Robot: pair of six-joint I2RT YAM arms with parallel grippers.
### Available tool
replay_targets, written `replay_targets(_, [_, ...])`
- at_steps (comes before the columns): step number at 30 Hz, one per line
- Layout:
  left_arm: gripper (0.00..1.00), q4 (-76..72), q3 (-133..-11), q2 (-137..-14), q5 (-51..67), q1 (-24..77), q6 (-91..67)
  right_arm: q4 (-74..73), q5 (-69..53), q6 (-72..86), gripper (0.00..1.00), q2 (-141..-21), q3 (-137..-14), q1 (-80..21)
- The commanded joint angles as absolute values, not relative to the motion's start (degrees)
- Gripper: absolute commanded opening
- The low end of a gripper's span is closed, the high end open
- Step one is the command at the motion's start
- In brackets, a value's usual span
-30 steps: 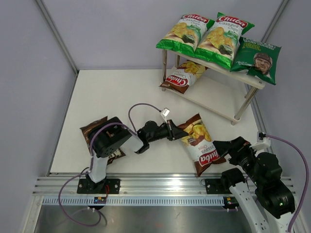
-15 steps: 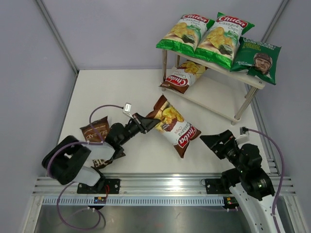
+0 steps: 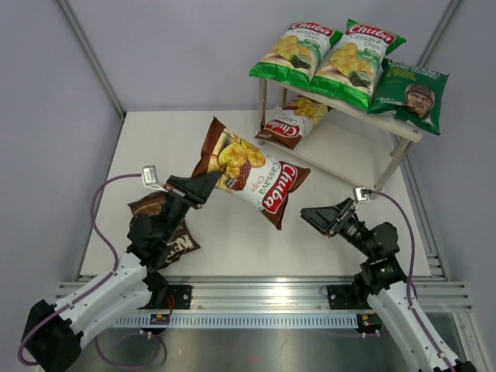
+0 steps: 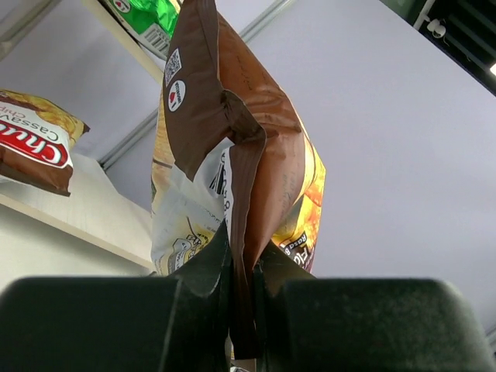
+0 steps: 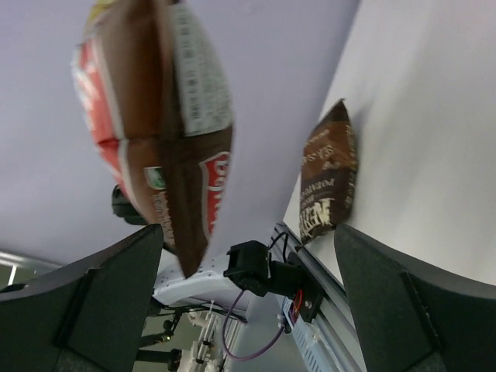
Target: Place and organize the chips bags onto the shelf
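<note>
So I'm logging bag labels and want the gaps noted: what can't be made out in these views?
Dark brown glossy chips bag: top view, the left arm covers most of it.
Brown-red Chuba bag under the shelf's upper cream board: top view, that board hides its far end.
Brown-red glossy bag in the left claw: right wrist view, back print blurred.

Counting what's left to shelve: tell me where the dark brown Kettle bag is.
Top view, left side: the dark brown Kettle bag lies flat on the table near its front edge, partly under the left arm, apart from the shelf.
</note>
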State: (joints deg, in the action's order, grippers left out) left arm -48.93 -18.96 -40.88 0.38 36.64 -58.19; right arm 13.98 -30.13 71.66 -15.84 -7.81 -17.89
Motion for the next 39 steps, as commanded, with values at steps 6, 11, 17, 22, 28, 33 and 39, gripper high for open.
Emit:
replay_targets(6, [0.0,-50.7,-22.06,-39.98,-0.36,36.56,-61.52,45.84,-36.91,72.86,1.0,-29.07,-12.22,-18.1])
replay_targets(11, [0.0,-57.03,-21.71,-42.62,2.11,38.14,-64.33,59.57,-37.79,77.34,0.99,-38.82,-11.51,-18.28])
replay_targets(17, [0.0,-58.79,-22.85,-45.17,1.67,41.39,-63.63,66.53,-38.59,77.7,0.99,-43.24,-14.05,-21.62])
replay_targets(22, [0.0,-63.96,-22.76,-48.51,2.2,43.42,-64.86,63.81,-37.09,74.89,1.0,-44.91,-15.64,-24.52])
replay_targets(28, [0.0,-68.63,-22.68,-54.22,4.04,45.0,-68.2,67.16,-35.86,74.36,0.99,-48.16,-16.61,-26.45])
replay_targets(33, [0.0,-69.79,-22.76,-56.07,5.18,45.61,-69.78,59.96,-32.18,67.79,0.99,-45.45,-16.26,-26.54])
replay_targets(39, [0.08,-65.41,-23.55,-56.6,5.97,45.7,-69.62,56.07,-31.37,63.73,0.65,-41.75,-16.44,-26.54])
